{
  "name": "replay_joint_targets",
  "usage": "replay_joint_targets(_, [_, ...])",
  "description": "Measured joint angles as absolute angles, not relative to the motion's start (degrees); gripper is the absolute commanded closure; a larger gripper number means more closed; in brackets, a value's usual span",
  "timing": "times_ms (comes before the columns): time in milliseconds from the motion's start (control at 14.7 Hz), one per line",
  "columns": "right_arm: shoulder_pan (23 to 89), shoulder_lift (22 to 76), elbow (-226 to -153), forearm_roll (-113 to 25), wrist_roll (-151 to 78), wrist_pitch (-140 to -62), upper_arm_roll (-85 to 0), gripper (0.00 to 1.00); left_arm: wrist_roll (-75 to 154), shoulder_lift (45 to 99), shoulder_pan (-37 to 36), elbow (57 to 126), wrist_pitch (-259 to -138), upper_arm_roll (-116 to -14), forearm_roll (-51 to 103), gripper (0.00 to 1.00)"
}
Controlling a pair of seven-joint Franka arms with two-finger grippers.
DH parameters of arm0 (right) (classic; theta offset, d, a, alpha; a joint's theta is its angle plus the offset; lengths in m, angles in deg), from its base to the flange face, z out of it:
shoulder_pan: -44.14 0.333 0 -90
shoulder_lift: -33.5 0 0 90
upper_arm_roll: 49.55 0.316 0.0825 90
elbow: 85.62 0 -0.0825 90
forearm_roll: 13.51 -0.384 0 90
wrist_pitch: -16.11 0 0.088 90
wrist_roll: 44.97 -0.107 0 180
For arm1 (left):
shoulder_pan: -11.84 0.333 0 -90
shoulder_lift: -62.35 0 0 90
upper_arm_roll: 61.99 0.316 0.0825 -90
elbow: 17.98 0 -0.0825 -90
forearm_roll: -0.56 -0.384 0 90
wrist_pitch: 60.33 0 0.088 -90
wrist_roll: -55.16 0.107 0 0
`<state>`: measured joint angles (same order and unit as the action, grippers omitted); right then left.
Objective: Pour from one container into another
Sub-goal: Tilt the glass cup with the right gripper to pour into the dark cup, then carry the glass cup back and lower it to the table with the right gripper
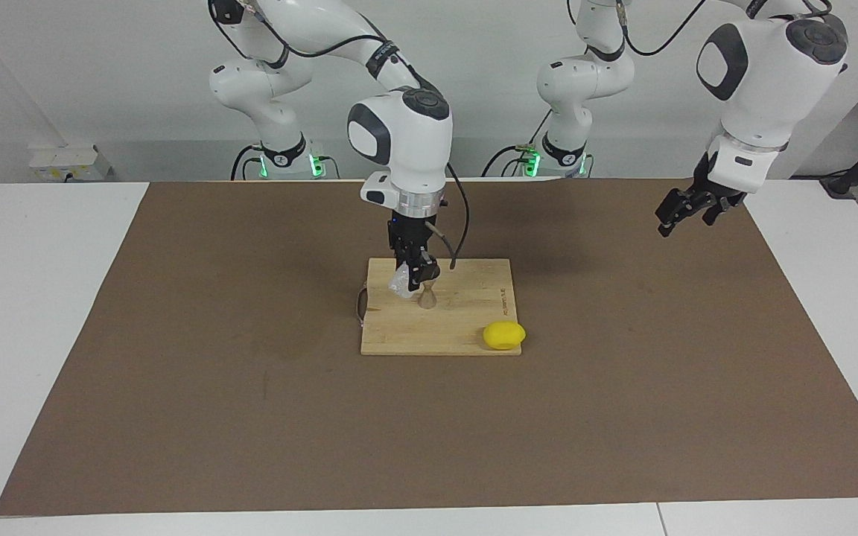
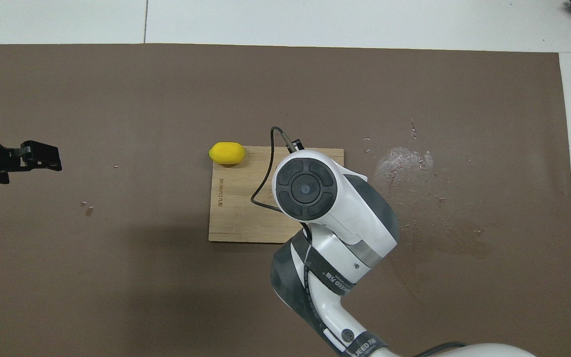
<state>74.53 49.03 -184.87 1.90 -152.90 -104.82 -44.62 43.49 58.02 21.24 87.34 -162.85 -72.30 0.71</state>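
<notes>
While tilted over the jigger, tumbler held in the right gripper at centre frame of the facing view, clenched on the glass. Jigger upright on the cutting board, just below the gripper and touching or nearly touching it; hidden under the arm in the overhead view.

Risks, as judged: narrow jigger mouth easily missed, so spill onto the board; jigger tipped if nudged by a finger or the glass, owing to its slim waist; glass slipping in the grasp if tilted further.

Right arm entering from upper left of the facing view, wrist pointed straight down over the board. Lemon at the board's lower right corner there, well apart from the pour. Left gripper waiting in the air at upper right, over the brown mat; fingers apparently parted, holding nothing.
</notes>
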Motion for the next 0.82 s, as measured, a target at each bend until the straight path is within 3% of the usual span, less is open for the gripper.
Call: replay_joint_targets(815, [69.9,49.2,-184.7,-13.9,-153.4,-104.8,-45.0,1.00,43.5,58.0,21.2,87.3,-162.9,-72.2,0.7,0.00])
